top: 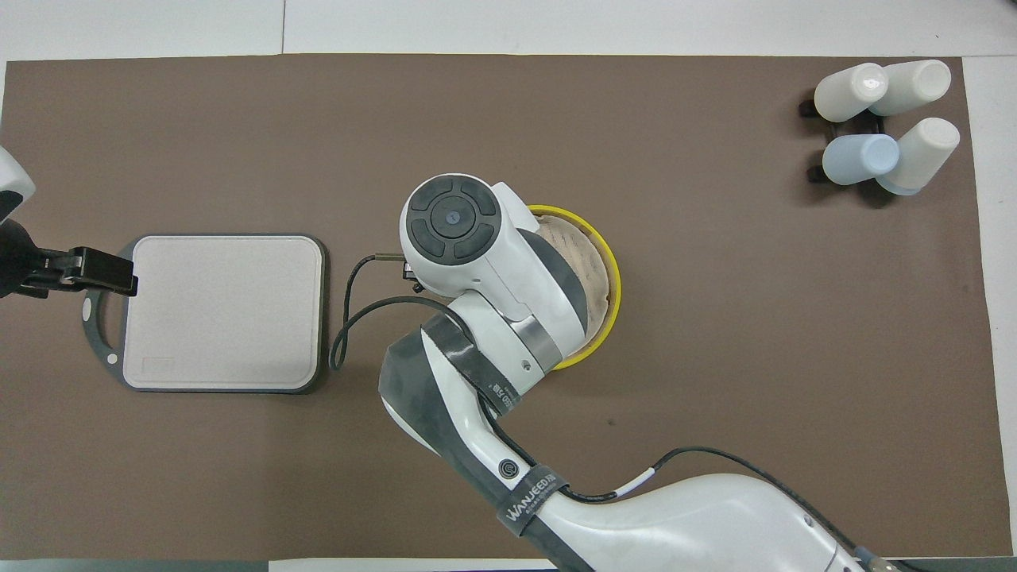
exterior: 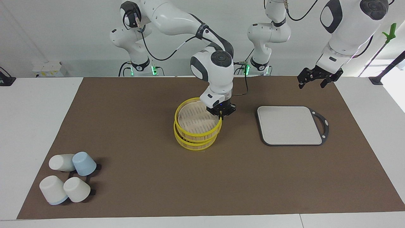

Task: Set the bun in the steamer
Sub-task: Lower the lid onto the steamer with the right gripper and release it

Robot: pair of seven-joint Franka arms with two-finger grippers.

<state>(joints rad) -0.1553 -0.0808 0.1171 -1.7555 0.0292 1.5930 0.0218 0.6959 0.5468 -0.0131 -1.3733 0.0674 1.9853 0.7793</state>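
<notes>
The brown mat (exterior: 126, 110) covers most of the white table (exterior: 31, 110), and pretty much everything sits on it. The flat grey board (exterior: 289, 125) with its dark rim and handle loop lies toward the left arm's end of the table, bare on top.

The steamer (exterior: 190, 139) sits mid-mat, yellow rims stacked and the tan slatted bottom showing. One edge looks lifted and tilted, though I can't say for sure. The bun isn't visible in either view, so I can't say where it is. From overhead, the right arm covers a big chunk of the basket.

The right gripper (exterior: 220, 115) is down at the steamer's rim, on the side facing the board. Its fingertips look pinched onto the yellow rim, but they're tiny, so whether it's really clamped I can't tell.

The left gripper (exterior: 318, 79) hangs in the air above the mat's edge near the board's handle, waiting, with its fingers spread apart and nothing between them.

Four upturned cups (exterior: 68, 180), three pale and one light blue, are clustered at the right arm's end, farther from the robots than the steamer.
</notes>
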